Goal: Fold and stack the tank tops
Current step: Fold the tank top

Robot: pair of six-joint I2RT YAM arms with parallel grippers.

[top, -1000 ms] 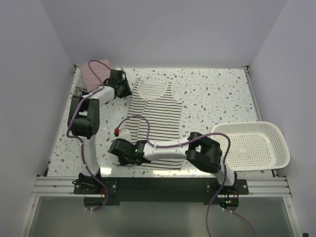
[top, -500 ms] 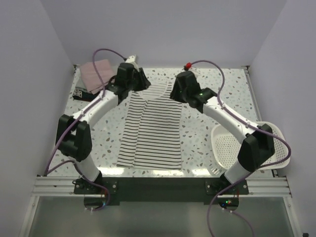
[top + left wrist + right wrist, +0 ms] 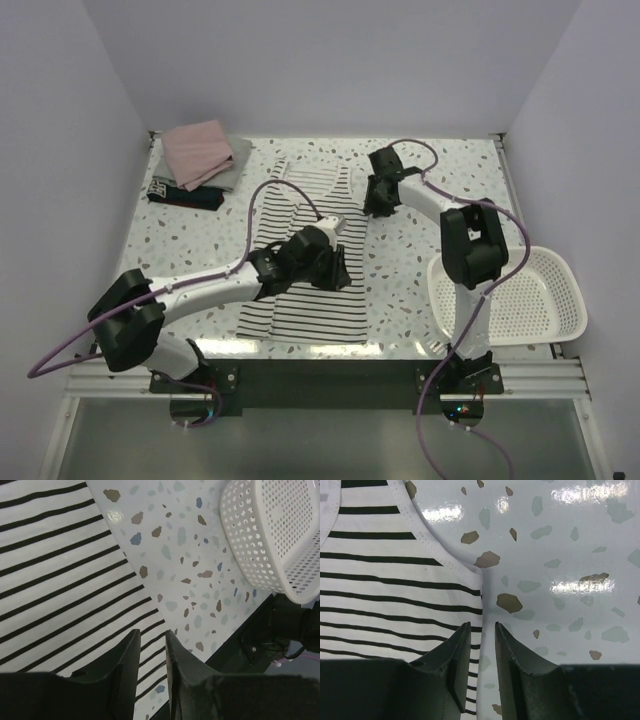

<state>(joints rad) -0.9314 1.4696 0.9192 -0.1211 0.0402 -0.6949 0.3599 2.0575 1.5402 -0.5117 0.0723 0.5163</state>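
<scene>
Since the containers come first, I start with the white slotted basket (image 3: 505, 252). It sits on the bench (image 3: 440, 200) well to the right of the striped tank top (image 3: 305, 205), hard against the right wall. From above I see only its perforated floor and sides, and the left wrist view catches its rounded corner (image 3: 280, 535) out past the top's right edge.

The striped tank top lies flat and face up in the middle of the bench, with its straps toward the back wall and its hem toward me. Off its far left corner are 3 folded tops in 1 pile. The dusty pink one (image 3: 197, 150) is uppermost, the grey-green one (image 3: 238, 162) shows under its right side, and the dark navy one (image 3: 195, 197) is lowest, at the near edge of the pile.

The left end effector (image 3: 338, 270) hangs over the striped top's right side about halfway down, its fingers (image 3: 132, 655) a narrow slot apart with nothing between them. The right end effector (image 3: 378, 203) is at the striped top's right armhole. Its fingers (image 3: 460, 650) are also slightly parted, straddling the side seam (image 3: 481, 587) without pinching it.

The bench is glossy white terrazzo with grey and brown flecks. Plain pale walls (image 3: 320, 60) close it in on 3 sides.
</scene>
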